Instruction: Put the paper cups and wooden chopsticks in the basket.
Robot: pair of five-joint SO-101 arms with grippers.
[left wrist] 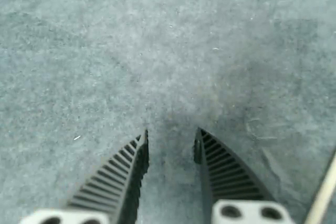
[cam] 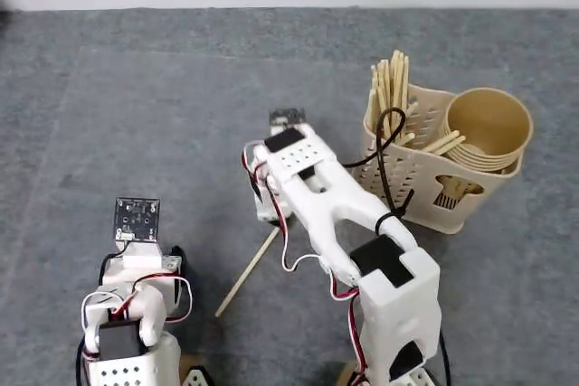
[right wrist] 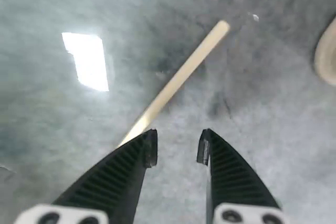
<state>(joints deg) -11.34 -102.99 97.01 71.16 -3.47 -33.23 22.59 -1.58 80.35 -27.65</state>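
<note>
We judge the task to be almost done: the basket (cam: 425, 189) stands at the far right of the grey surface (cam: 136, 115), with the paper cups (cam: 488, 124) stacked inside its right part and a bundle of wooden chopsticks (cam: 389, 88) standing upright in its left part. One chopstick (cam: 249, 270) is not yet inside. It lies flat on the surface between the two arms, running from near left to far right. The right arm (cam: 335, 214) is bent forward and down over its far end. In the wrist view the right jaws are apart and empty, and the chopstick (right wrist: 178, 80) lies slantwise just ahead of the tips, partly hidden behind one of them. We think this pose lets the jaws come down on both sides of the thin stick. Because the stick is at an angle to the opening, a turn of the wrist may be needed, otherwise it could roll away. The left arm (cam: 136, 305) is folded at the near left, probably to leave room. The left jaws are also apart over bare surface, and the chopstick (left wrist: 323, 195) passes some way to the right of them.
</note>
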